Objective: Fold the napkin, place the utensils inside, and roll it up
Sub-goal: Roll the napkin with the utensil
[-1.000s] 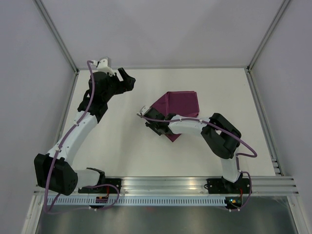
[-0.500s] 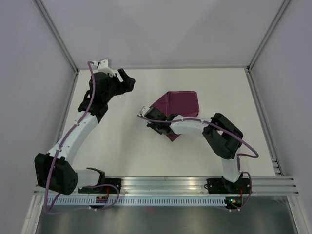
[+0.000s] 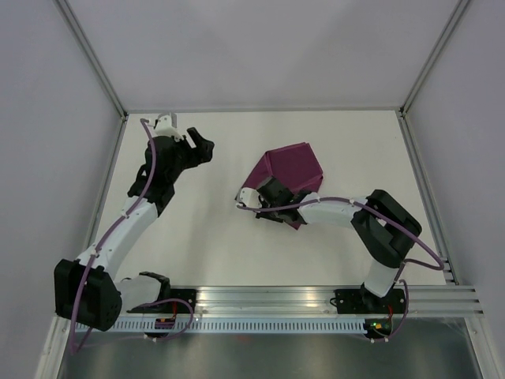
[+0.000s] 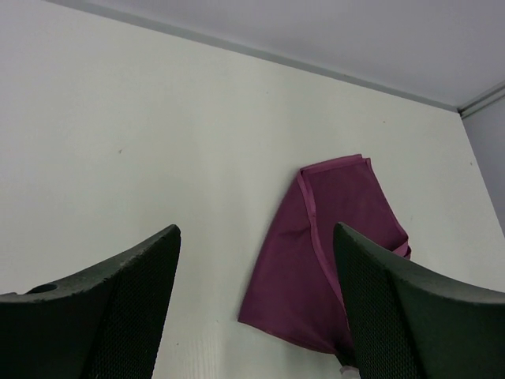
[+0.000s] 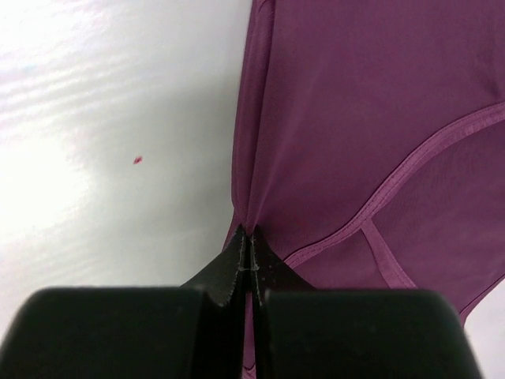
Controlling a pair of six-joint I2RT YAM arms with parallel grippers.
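The magenta-purple napkin (image 3: 292,167) lies partly folded in the middle of the table, its near-left part lifted. It also shows in the left wrist view (image 4: 331,245) and the right wrist view (image 5: 371,118). My right gripper (image 3: 264,196) is shut on the napkin's near-left edge; in the right wrist view the gripper (image 5: 249,237) pinches the cloth between closed fingers. My left gripper (image 3: 197,142) is open and empty, well to the left of the napkin, near the back left. The knife is not in view.
The white table (image 3: 197,229) is bounded by grey walls on the left, back and right. A metal rail (image 3: 268,300) with the arm bases runs along the near edge.
My right gripper has moved right with the napkin's edge, dragging the cloth and changing its shape. My left gripper has drawn slightly toward the near side.
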